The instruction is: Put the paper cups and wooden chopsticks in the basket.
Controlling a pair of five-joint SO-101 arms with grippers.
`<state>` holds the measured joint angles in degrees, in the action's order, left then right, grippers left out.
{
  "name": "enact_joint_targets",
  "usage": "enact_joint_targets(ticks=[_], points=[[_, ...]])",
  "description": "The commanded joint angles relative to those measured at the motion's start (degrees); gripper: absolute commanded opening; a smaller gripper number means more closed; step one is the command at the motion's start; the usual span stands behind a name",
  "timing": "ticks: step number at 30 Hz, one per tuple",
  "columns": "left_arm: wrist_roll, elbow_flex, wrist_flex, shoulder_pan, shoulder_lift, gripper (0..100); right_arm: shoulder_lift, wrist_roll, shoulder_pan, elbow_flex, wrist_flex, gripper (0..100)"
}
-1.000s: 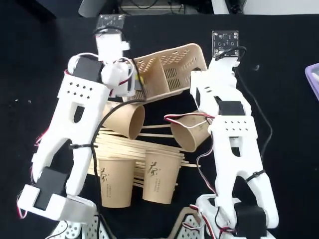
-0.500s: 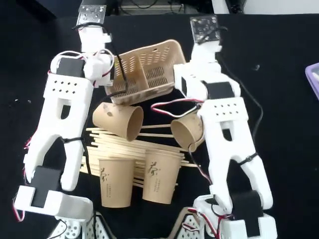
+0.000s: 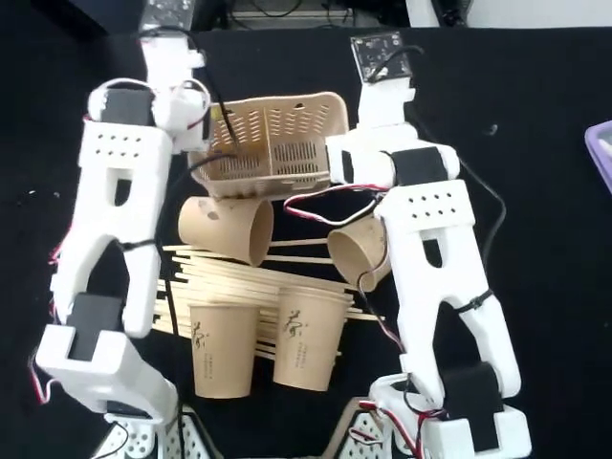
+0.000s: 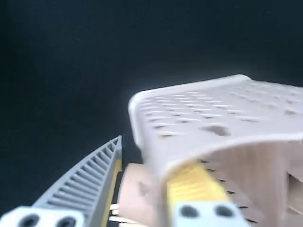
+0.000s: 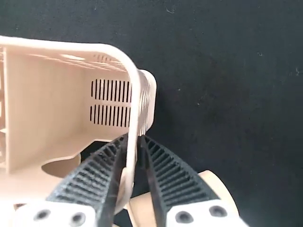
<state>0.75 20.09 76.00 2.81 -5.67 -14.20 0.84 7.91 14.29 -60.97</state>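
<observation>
**Basket and grippers.** The basket (image 3: pixel 277 129) lies at the far side of the black table (image 3: pixel 545 287), between the two arms. It is tipped so that its open top and inner divider face the high camera. The right gripper (image 5: pixel 134 138) has its jaws nearly closed and pinches one end wall of the basket at the rim, one finger inside and one outside. The left gripper (image 4: pixel 142 184) has its jaws parted and stands astride the opposite end wall. Its yellow-padded finger (image 4: pixel 194 187) is on the inner side, under the rim. Its grey finger (image 4: pixel 90 182) is outside, with a dark gap between its tip and the wall, so no firm clamp shows.

**Cups.** All four are outside the basket.
- The left cup (image 3: pixel 228 228) lies on its side just beside the basket's near wall, close to the left arm, with its mouth toward the right arm.
- The right cup (image 3: pixel 359 251) also lies on its side, against the right arm and partly crossed by its cables.
- The near cups (image 3: pixel 263 344) sit side by side, closest to the arm bases. Whether they stand or lie cannot be told.

**Chopsticks.** The chopsticks (image 3: pixel 229 277) form a loose flat heap on the table between the two arms. They run under the lying cups and behind the near cups.

**Other.** A purple object (image 3: pixel 602 153) shows at the table's right edge, well apart from the rest
</observation>
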Motion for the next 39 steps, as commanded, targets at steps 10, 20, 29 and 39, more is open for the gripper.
enact_joint_targets(ticks=[10, 20, 29, 39], points=[[5.4, 21.5, 5.7, 5.8, -2.3, 24, -1.1, -4.4, 0.6, -4.5, 6.5, 25.4], [5.4, 21.8, 11.4, 4.4, -3.1, 24, -0.5, -4.2, 0.7, -8.2, 7.3, 25.4], [5.3, 11.1, 8.1, 2.7, -2.9, 24, 6.5, -4.2, 0.7, -3.6, 10.2, 25.4], [5.4, 13.2, 9.5, -4.3, -2.3, 25, 7.4, -4.1, 2.4, -7.0, 9.8, 25.5]])
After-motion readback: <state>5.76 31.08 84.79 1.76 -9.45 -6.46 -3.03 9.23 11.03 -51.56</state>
